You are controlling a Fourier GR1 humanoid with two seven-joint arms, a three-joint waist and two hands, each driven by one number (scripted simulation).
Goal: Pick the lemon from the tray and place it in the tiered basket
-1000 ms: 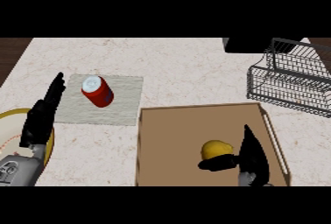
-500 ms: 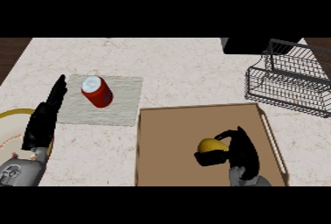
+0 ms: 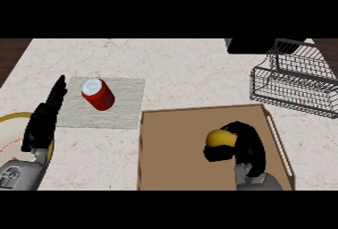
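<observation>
The yellow lemon [image 3: 219,138] sits over the brown tray [image 3: 173,152] at its right half. My right hand [image 3: 243,144] is curled round the lemon from the right and below, hiding its right side and shut on it. The dark wire tiered basket [image 3: 293,82] stands at the back right, well apart from the hand. My left hand [image 3: 45,117] rests open at the left edge, fingers pointing up the counter.
A red can [image 3: 98,94] stands upright on a grey mat [image 3: 104,103] left of the tray. A yellow-rimmed plate [image 3: 9,129] shows at the far left, partly behind my left hand. A dark box [image 3: 247,45] stands behind the basket.
My right hand has closed round the lemon; its fingers now wrap the fruit. The lemon sits a little further up in the view. The left hand barely moved.
</observation>
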